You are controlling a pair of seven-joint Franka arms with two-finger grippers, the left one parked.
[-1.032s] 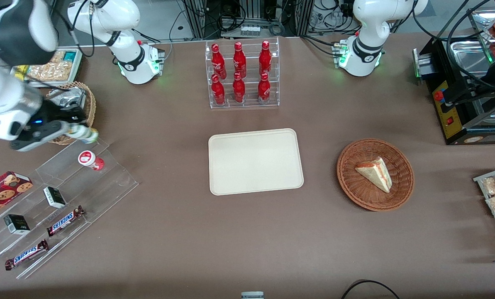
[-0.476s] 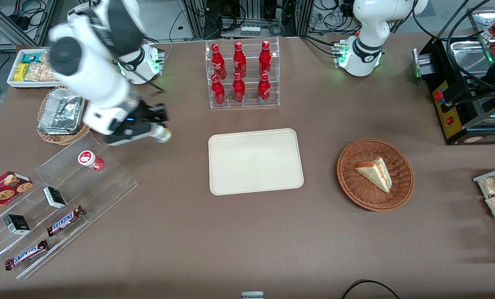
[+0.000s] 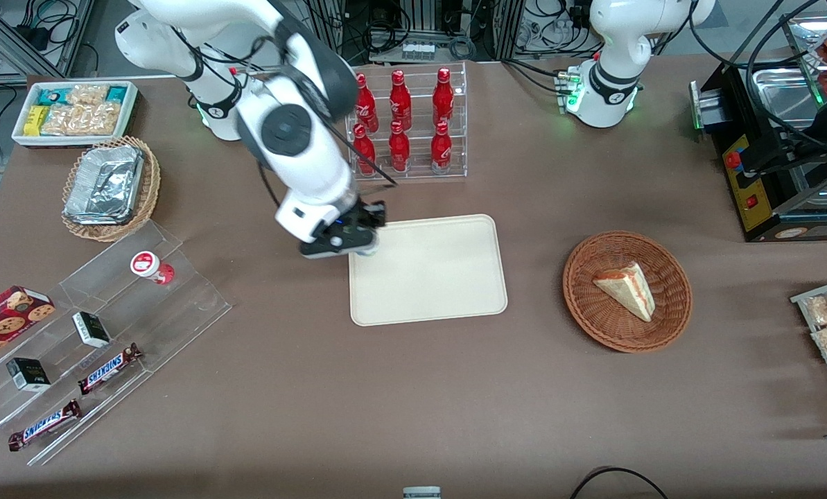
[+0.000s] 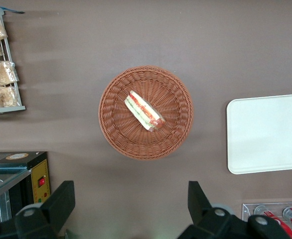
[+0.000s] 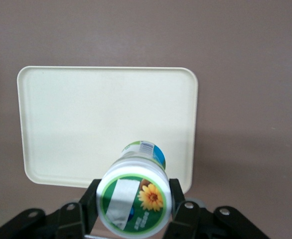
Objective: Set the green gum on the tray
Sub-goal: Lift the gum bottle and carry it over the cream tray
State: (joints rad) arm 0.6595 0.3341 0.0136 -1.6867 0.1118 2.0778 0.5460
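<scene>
My right gripper is shut on the green gum, a white canister with a green label and a sunflower on its lid, gripped by its sides. In the front view the gripper hangs over the edge of the cream tray nearest the working arm's end, and only a sliver of the green gum shows under it. The tray lies flat and bare below the canister, and its edge also appears in the left wrist view.
A rack of red bottles stands farther from the camera than the tray. A wicker basket with a sandwich lies toward the parked arm's end. A clear stepped stand holds a red-lidded canister and candy bars. A foil tray in a basket sits near it.
My right arm has swung from the clear stand toward the middle of the table, carrying the green gum to the tray's edge. Nothing else has moved.
</scene>
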